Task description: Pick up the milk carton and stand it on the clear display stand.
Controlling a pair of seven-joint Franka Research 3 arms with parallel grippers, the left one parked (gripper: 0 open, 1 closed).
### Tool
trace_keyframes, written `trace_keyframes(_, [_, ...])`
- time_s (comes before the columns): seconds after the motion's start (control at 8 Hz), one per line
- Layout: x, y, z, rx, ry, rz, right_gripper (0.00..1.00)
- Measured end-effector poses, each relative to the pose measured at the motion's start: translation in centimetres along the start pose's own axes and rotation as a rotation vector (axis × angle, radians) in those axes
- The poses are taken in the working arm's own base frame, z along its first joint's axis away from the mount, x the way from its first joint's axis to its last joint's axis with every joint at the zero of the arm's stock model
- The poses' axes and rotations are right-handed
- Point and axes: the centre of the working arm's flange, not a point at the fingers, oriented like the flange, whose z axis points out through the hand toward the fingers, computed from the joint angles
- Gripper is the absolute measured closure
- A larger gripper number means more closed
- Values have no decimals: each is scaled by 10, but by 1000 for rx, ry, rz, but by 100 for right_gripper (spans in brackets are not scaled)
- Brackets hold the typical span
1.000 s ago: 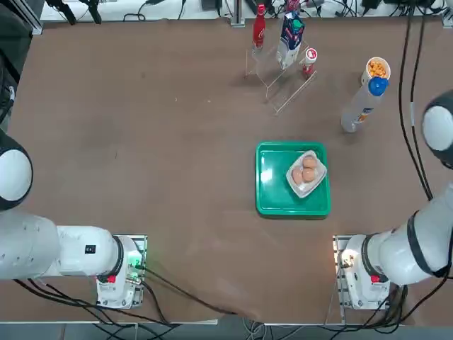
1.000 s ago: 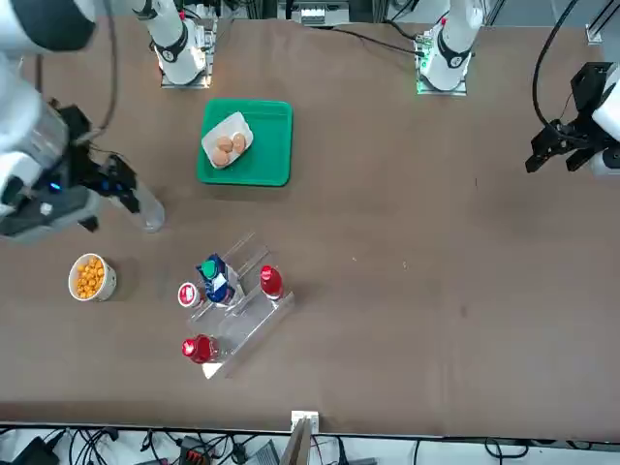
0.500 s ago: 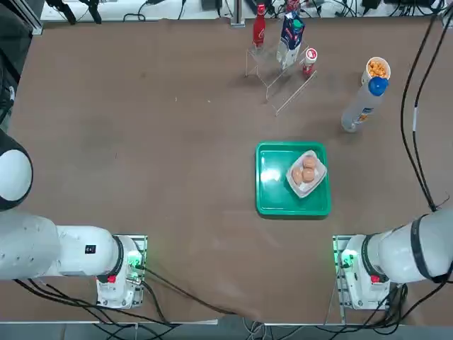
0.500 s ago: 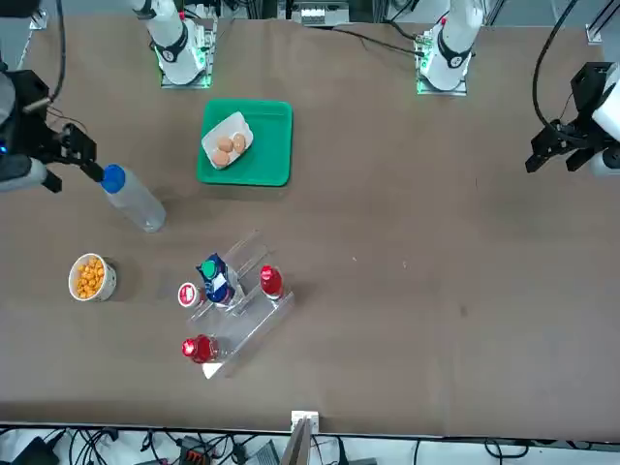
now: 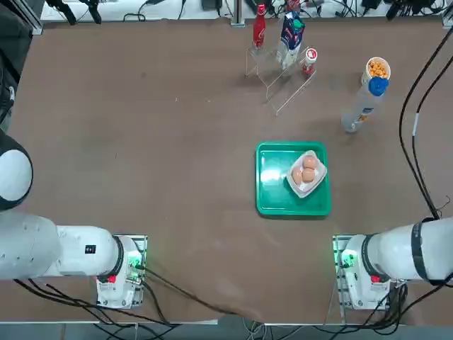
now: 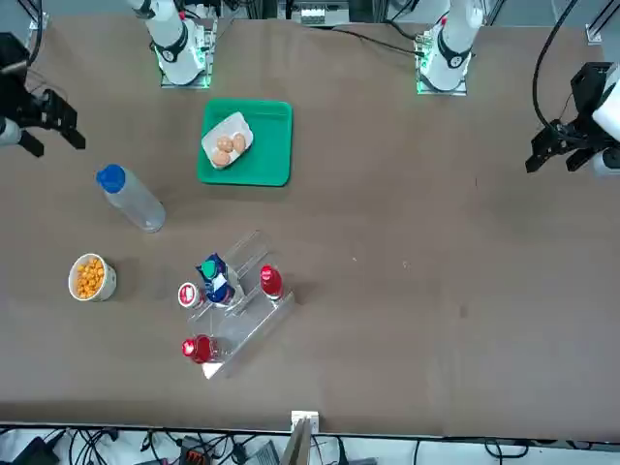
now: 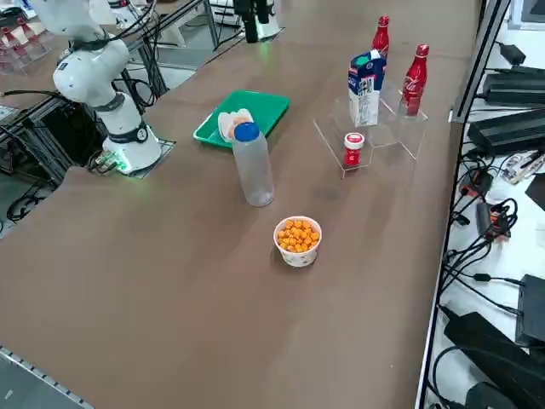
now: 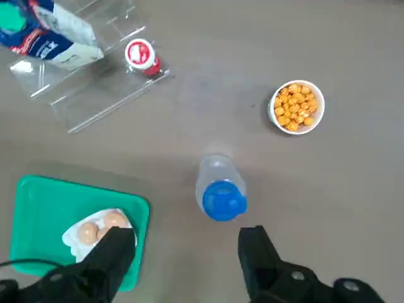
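The milk carton (image 5: 290,34), dark blue on top and white below, stands upright on the clear display stand (image 5: 284,83) at the far side of the table. It also shows in the front view as the carton (image 6: 214,279) on the stand (image 6: 250,325), and in the side view as the carton (image 7: 364,87). My right gripper (image 8: 186,246) hangs open and empty high over the table, well apart from the carton (image 8: 49,39), with the blue-capped bottle below it. From the front, the gripper (image 6: 50,140) is at the left edge.
A white bottle with a blue cap (image 5: 361,106) stands near a cup of orange snacks (image 5: 376,69). A green tray (image 5: 272,195) holds a dish of eggs. A red bottle (image 5: 259,25) and a small red-capped jar (image 5: 309,59) share the stand.
My right gripper has drawn back from beside the blue-capped bottle toward the table's right edge, and the arm has partly left the top view. The carton and stand have not moved.
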Motion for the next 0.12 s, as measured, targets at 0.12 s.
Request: trace_keyframes(0.12, [-4, -10, 0, -4, -3, -12, 0])
